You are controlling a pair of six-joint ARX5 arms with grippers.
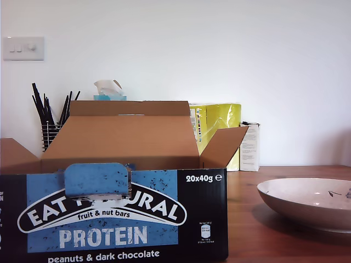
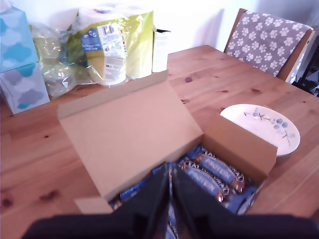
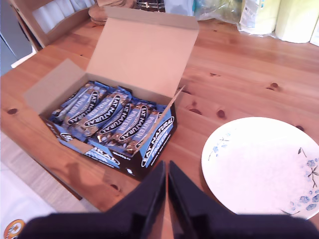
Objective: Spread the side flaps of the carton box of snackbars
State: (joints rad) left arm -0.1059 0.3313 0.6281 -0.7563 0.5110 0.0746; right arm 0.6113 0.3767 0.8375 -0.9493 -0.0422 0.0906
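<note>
The carton box of snackbars (image 1: pixel 109 219) stands open at the front of the exterior view, its wide lid (image 1: pixel 123 139) raised. One side flap (image 1: pixel 224 147) angles outward at the exterior view's right, the other (image 1: pixel 16 158) at its left. Wrapped bars (image 3: pixel 114 117) fill the box. In the first wrist view my first gripper (image 2: pixel 170 175) hangs shut and empty over the bars, between the flaps (image 2: pixel 241 149) (image 2: pixel 92 204). My second gripper (image 3: pixel 166 167) is shut and empty above the table beside the box's corner (image 3: pixel 157 144). There one flap (image 3: pixel 52 89) lies spread and the other (image 3: pixel 172 102) shows edge-on. Neither gripper shows in the exterior view.
A white flowered bowl (image 1: pixel 310 203) sits on the wooden table (image 1: pixel 258 235) at the exterior view's right. Behind the box stand a yellow packet (image 1: pixel 216 123), a slim white carton (image 1: pixel 249 147), a tissue box (image 1: pixel 109 90) and a holder of black sticks (image 1: pixel 49 118). A chair (image 2: pixel 269 42) stands by the table.
</note>
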